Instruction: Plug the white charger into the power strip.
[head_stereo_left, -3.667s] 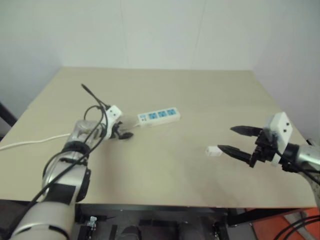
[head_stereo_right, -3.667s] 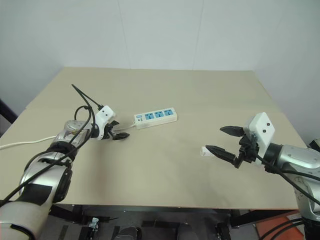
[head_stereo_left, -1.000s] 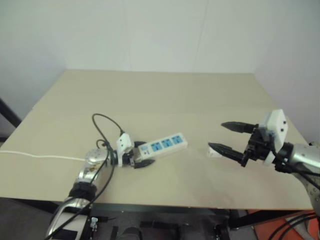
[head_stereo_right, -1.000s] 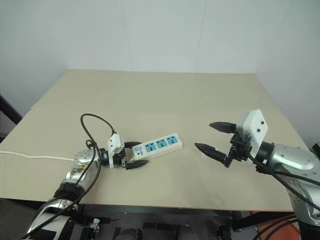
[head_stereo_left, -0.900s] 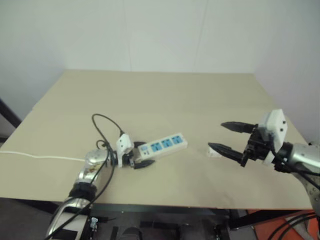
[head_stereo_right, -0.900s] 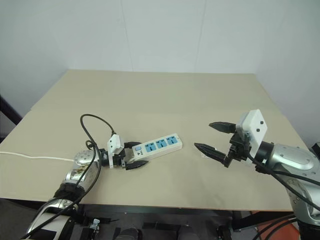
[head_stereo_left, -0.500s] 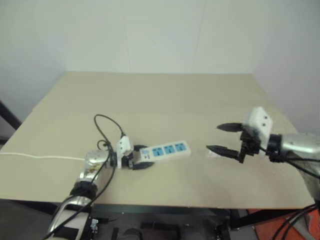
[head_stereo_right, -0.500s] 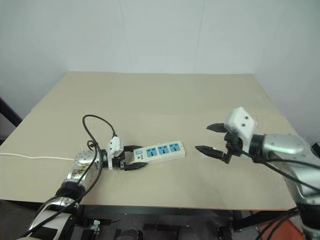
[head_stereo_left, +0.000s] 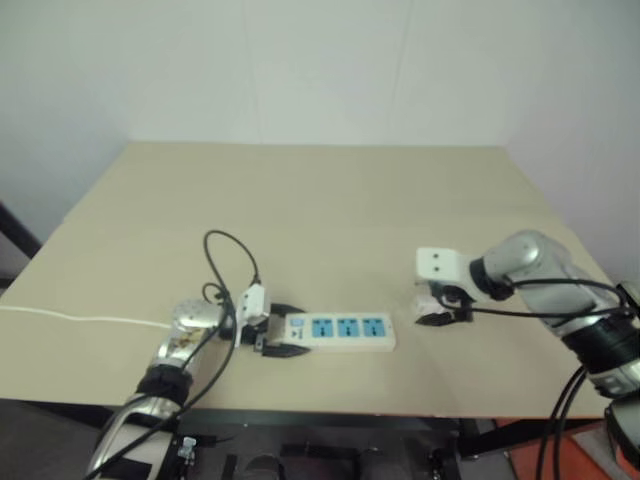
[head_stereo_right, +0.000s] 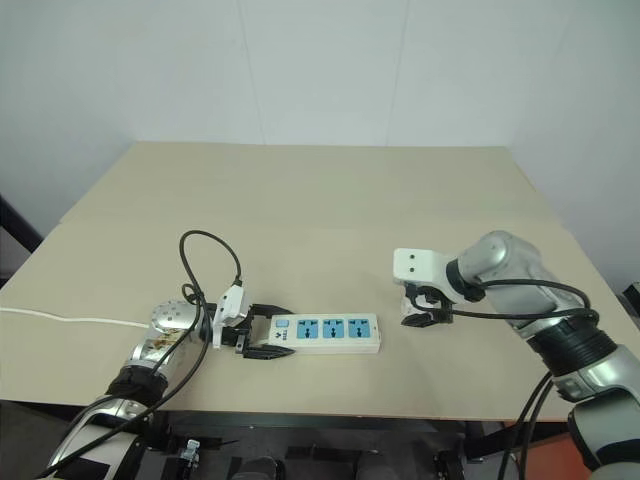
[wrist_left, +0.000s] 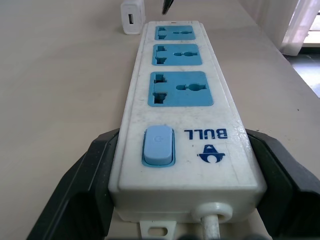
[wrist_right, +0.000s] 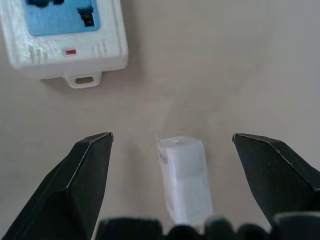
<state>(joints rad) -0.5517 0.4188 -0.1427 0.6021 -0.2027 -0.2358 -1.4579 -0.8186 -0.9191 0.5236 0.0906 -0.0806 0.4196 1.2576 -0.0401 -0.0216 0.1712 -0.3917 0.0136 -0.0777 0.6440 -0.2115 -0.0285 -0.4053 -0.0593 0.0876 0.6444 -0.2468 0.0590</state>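
- Plain white walls are standing behind a beige table (head_stereo_right: 330, 190), which is carrying everything in the scene.
- Lying flat near the table's near edge, the power strip (head_stereo_right: 325, 332) is showing three blue sockets facing up, with its switch end pointing toward 9 o'clock and its far end toward 3 o'clock.
- At that switch end, the left pincer (head_stereo_right: 262, 331) is clamping the power strip, one black finger pressing each long side; the left wrist view is showing the fingers (wrist_left: 85, 180) hugging the strip beside its pale blue switch (wrist_left: 158, 146).
- A thin white cord (head_stereo_right: 70, 320) is running along the table toward 9 o'clock, off the left edge.
- Just past the strip's far end, at about 3 o'clock from it, the white charger (wrist_right: 185, 175) is lying on the table, close to the strip but not touching it.
- Over that charger, the right pincer (head_stereo_right: 422, 307) is pointing steeply down, its fingers standing wide apart with one on each side of the charger; a gap is showing between each finger and the charger in the right wrist view, so it is holding nothing.
- In the left wrist view the charger is appearing beyond the strip's last socket, with a black fingertip (wrist_left: 167, 5) just above it.
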